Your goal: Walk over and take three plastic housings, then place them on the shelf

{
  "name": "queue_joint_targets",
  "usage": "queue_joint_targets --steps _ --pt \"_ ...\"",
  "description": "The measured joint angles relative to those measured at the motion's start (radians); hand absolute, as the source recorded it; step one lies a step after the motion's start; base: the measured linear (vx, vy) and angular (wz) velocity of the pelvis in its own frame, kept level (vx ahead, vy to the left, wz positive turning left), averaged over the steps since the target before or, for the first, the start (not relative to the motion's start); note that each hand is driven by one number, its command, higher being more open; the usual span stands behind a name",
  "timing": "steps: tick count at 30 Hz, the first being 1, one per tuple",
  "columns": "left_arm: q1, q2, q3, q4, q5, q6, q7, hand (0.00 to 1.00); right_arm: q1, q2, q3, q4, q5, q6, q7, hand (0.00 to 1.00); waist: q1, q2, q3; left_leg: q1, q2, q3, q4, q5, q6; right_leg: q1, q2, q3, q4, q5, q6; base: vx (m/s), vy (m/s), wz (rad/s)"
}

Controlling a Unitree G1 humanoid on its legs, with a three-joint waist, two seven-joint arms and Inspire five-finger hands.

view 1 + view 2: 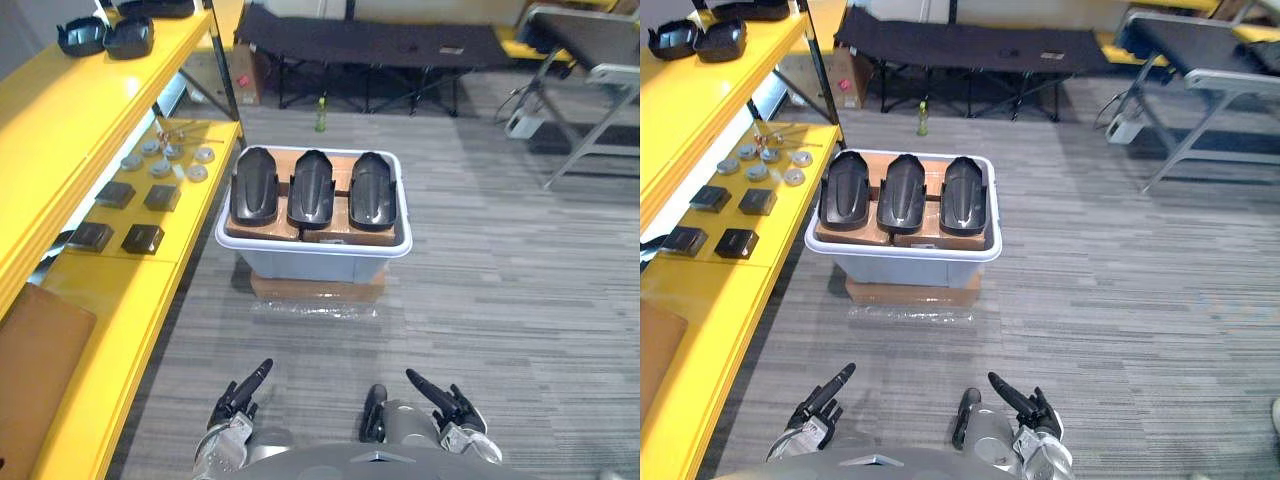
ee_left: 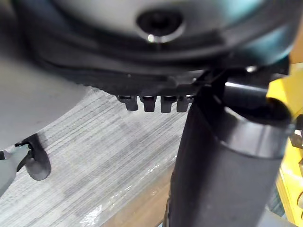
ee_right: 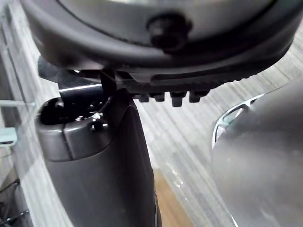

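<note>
Our three plastic housings (image 1: 311,188) lie side by side in the bin (image 1: 310,264) at twelve o'clock, raised on cardboard (image 1: 325,237), easing the grab, we judge; left hand (image 1: 238,398) and right hand (image 1: 452,408) hang low, fingers loose, empty; yellow shelf (image 1: 130,300) at nine o'clock; grey carpet (image 1: 500,290) underfoot.
</note>
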Motion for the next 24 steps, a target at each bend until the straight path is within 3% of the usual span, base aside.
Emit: queue_joint_targets --steps 2,4,6,8,10,11,12,14,16,18,19,21,23,24 --pt "-0.002 -0.011 0.008 0.010 -0.014 -0.022 0.006 1.00 0.003 -0.013 0.005 0.000 -0.030 -0.010 0.000 1.00 -0.012 0.023 0.005 -0.109 0.055 -0.001 0.251 0.068 -0.031 0.086 0.025 -0.031 -0.056 -0.010 -0.008 0.28 -0.168 0.32" --pt "-0.003 -0.003 0.004 0.015 -0.017 -0.030 0.004 1.00 0.002 -0.018 0.008 0.013 -0.075 -0.025 0.000 1.00 -0.016 0.026 0.006 -0.153 0.096 0.066 0.312 0.065 -0.028 0.170 0.030 -0.061 -0.107 -0.006 -0.011 0.29 -0.132 0.32" --pt "-0.003 0.005 0.001 0.018 -0.009 -0.039 0.003 1.00 0.003 -0.018 0.019 0.014 -0.084 -0.042 -0.004 1.00 -0.024 0.018 0.008 -0.154 0.103 0.172 0.108 0.061 -0.022 0.236 0.020 -0.089 -0.175 0.002 0.003 0.24 -0.066 0.35" --pt "-0.003 0.006 0.000 0.029 0.006 -0.037 0.003 1.00 0.003 -0.015 0.026 0.013 -0.076 -0.051 -0.037 1.00 -0.027 0.013 0.011 -0.148 0.064 0.222 -0.182 0.082 -0.030 0.263 0.000 -0.108 -0.212 0.011 0.021 0.27 0.058 0.39" --pt "0.002 0.009 0.001 0.033 0.006 -0.020 0.003 1.00 0.008 -0.009 0.028 0.013 -0.001 -0.054 -0.078 1.00 -0.020 0.006 0.016 -0.132 0.004 0.224 -0.440 0.218 -0.026 0.278 -0.031 -0.110 -0.223 0.004 0.063 0.24 0.192 0.16" --pt "0.009 0.010 0.003 0.042 0.006 -0.016 0.003 1.00 0.011 -0.009 0.032 0.010 0.008 -0.057 -0.083 1.00 -0.019 0.006 0.016 -0.112 0.000 0.231 -0.455 0.265 -0.022 0.287 -0.035 -0.104 -0.223 0.003 0.077 0.24 0.241 -0.22" --pt "0.014 0.021 0.008 0.059 0.006 -0.009 0.007 1.00 0.011 0.007 0.048 0.003 0.012 -0.068 -0.098 1.00 -0.018 -0.015 0.025 -0.070 -0.026 0.262 -0.478 0.287 0.017 0.309 -0.057 -0.082 -0.227 0.005 0.098 0.20 0.190 -0.23" --pt "0.025 0.052 0.006 0.051 0.013 -0.003 0.017 1.00 0.018 0.043 0.086 -0.042 0.013 -0.072 -0.096 1.00 -0.018 -0.070 0.023 -0.064 -0.065 0.287 -0.487 0.257 0.035 0.321 -0.085 -0.075 -0.269 0.020 0.121 0.23 0.201 -0.20" --pt "0.021 0.077 -0.007 0.046 0.046 0.020 0.016 1.00 0.013 0.056 0.106 -0.067 0.013 -0.077 -0.093 1.00 -0.020 -0.101 0.012 -0.066 -0.094 0.295 -0.478 0.225 0.052 0.321 -0.110 -0.068 -0.286 0.027 0.133 0.20 0.168 -0.16" --pt "0.017 0.083 -0.029 0.042 0.069 0.028 0.019 1.00 0.013 0.054 0.108 -0.105 0.007 -0.093 -0.096 1.00 -0.021 -0.101 0.010 -0.061 -0.118 0.297 -0.463 0.183 0.071 0.292 -0.156 -0.065 -0.190 -0.009 0.133 0.16 0.166 -0.07" --pt "0.005 0.080 -0.055 0.038 0.088 0.030 0.033 1.00 0.009 0.043 0.119 -0.134 0.000 -0.097 -0.099 1.00 -0.024 -0.082 0.018 -0.042 -0.124 0.295 -0.477 0.179 0.077 0.244 -0.182 -0.055 -0.067 -0.017 0.124 0.15 0.181 0.00" --pt "-0.003 0.086 -0.096 0.028 0.090 0.029 0.050 1.00 0.014 0.038 0.146 -0.166 -0.006 -0.099 -0.100 1.00 -0.030 -0.071 0.019 -0.003 -0.131 0.269 -0.501 0.195 0.098 0.176 -0.216 -0.029 0.105 -0.032 0.111 0.16 0.138 0.27" --pt "-0.006 0.105 -0.129 0.010 0.088 0.024 0.053 1.00 0.036 0.051 0.189 -0.207 -0.007 -0.102 -0.101 1.00 -0.039 -0.076 0.014 0.009 -0.121 0.238 -0.498 0.200 0.098 0.178 -0.194 -0.015 0.049 -0.070 0.101 0.17 -0.025 0.57" --pt "-0.017 0.114 -0.133 0.007 0.086 0.019 0.054 1.00 0.041 0.055 0.224 -0.236 -0.011 -0.107 -0.102 1.00 -0.044 -0.100 0.010 0.007 -0.115 0.218 -0.488 0.203 0.093 0.175 -0.163 -0.002 -0.039 -0.055 0.109 0.16 -0.143 0.54"
